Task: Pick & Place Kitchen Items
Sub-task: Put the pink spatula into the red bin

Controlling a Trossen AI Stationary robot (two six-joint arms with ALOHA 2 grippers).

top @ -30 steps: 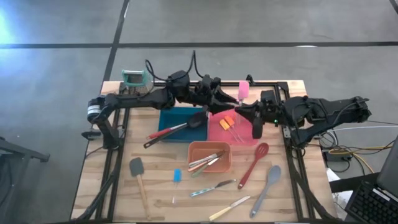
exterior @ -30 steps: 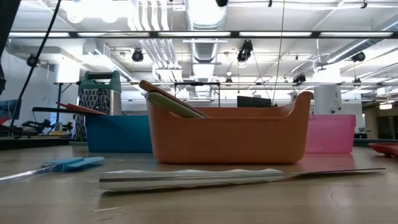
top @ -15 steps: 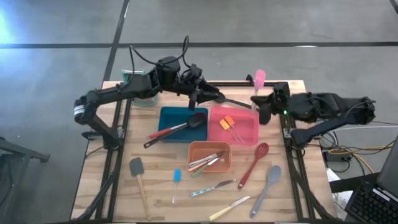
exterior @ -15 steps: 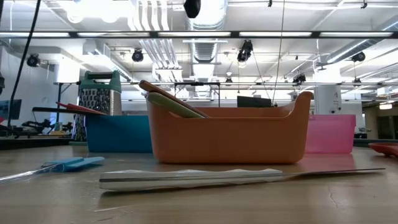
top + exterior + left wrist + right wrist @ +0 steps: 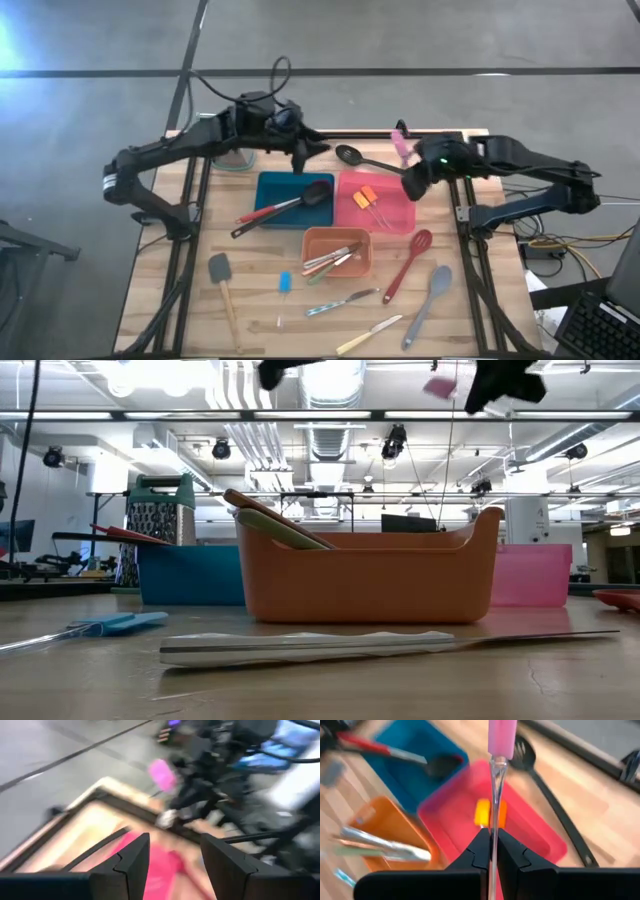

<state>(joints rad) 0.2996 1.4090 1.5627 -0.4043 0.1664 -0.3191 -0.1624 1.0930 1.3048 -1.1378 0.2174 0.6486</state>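
My right gripper [image 5: 410,184] [image 5: 492,837] is shut on a small spatula with a pink head [image 5: 403,146] [image 5: 502,737] [image 5: 440,387] and a clear handle, above the far right corner of the pink tray [image 5: 398,218]. My left gripper [image 5: 300,154] [image 5: 174,865] is open and holds nothing, raised beyond the far edge of the blue tray [image 5: 272,188]. A black slotted spoon [image 5: 350,157] [image 5: 526,753] lies flat on the table between the two grippers. In the trays are a red-handled black spoon [image 5: 280,207], orange-headed spatulas [image 5: 365,197] and knives [image 5: 335,260]. My right gripper pinches the spatula's clear handle [image 5: 493,820] between its two fingers. The handle runs up from the fingertips, with the pink head at its upper end. The spatula is lifted clear of table and trays.
The orange tray [image 5: 364,262] stands nearest. Loose on the near half of the table lie a black spatula [image 5: 220,270], a blue-headed spatula [image 5: 284,283], two knives [image 5: 345,300], a red spoon [image 5: 410,260] and a grey spoon [image 5: 430,298]. The grater [image 5: 160,510] stands at the far left.
My left gripper has drawn back from over the pink tray's far edge toward the table's far left. My right gripper, keeping the pink-headed spatula, swung toward the far right edge and came back toward the pink tray. Both grippers now show at the top of the low view.
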